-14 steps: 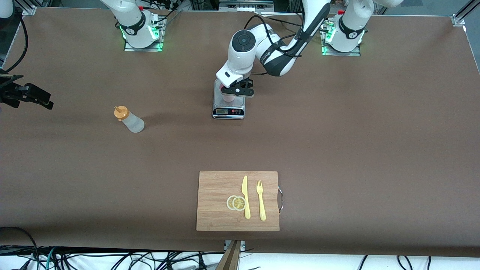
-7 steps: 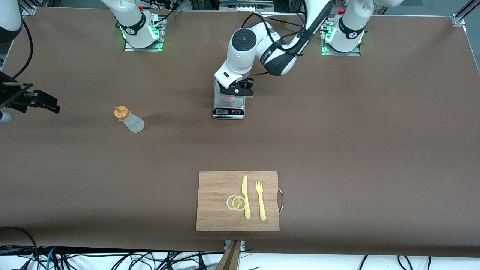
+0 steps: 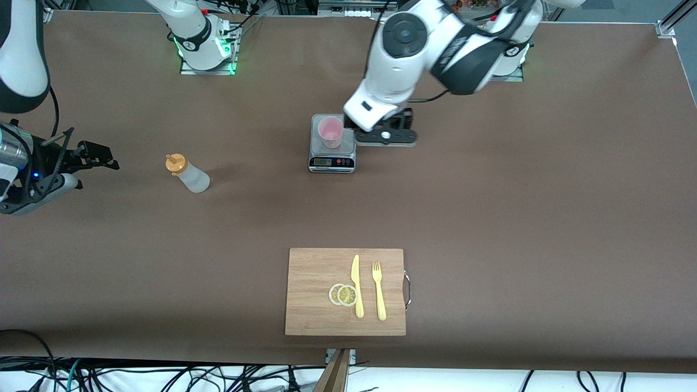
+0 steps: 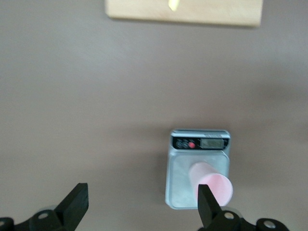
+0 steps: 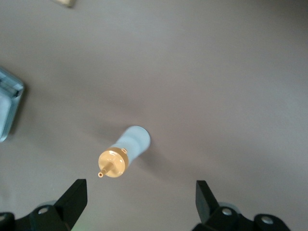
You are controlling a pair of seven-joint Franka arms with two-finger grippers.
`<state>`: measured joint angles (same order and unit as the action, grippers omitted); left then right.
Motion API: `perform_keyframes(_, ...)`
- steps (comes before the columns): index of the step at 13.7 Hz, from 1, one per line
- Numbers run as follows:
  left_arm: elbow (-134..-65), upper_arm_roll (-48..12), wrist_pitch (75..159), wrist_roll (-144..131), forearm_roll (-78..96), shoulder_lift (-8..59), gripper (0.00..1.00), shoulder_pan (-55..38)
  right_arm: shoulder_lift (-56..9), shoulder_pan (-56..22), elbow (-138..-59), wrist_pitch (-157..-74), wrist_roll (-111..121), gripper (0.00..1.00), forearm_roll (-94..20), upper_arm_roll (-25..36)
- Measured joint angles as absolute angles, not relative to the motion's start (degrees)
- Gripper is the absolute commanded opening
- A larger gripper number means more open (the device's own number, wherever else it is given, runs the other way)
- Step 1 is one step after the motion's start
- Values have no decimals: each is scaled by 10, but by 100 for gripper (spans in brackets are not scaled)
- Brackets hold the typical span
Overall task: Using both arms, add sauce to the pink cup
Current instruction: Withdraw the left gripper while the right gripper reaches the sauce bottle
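Done: the pink cup (image 3: pixel 330 132) stands upright on the scale (image 3: pixel 332 160), and nothing holds it.
Left to do: the sauce (image 3: pixel 187 173) stands untouched on the tabletop (image 3: pixel 490 218), cap on, toward my right arm's end; I judge that picking it up, carrying it to the cup and squeezing all remain.
Cup contents: from above the cup looks pink and bare inside; I see no sauce in it.
Left end effector (image 3: pixel 386 135): empty, fingers spread wide, high in the air near the edge of the scale toward my left arm's end; in the left wrist view one fingertip (image 4: pixel 207 202) overlaps the cup's rim, but it does not touch.
Right end effector (image 3: pixel 90 158): empty, fingers wide apart, up in the air over bare tabletop near the sauce, not yet around it; the right wrist view looks down on the orange cap between my fingers.
Elsewhere: a cutting board (image 3: pixel 316 272) nearer the front camera, not in play.
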<state>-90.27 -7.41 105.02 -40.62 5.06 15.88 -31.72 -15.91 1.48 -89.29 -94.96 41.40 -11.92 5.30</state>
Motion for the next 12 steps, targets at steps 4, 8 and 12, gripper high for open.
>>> perform_keyframes(4, -894, -45, 976, -271, 51, 114, 100, -217, -203, 67, -916, -949, 641, 100, -268, 79)
perform_keyframes(8, -893, -23, 930, -173, 51, 83, 100, -125, -257, 123, -941, -911, 862, 100, -392, 86)
perform_keyframes(12, -893, -21, 902, -99, 49, 65, 100, -51, -331, 169, -946, -868, 1061, 100, -445, 88)
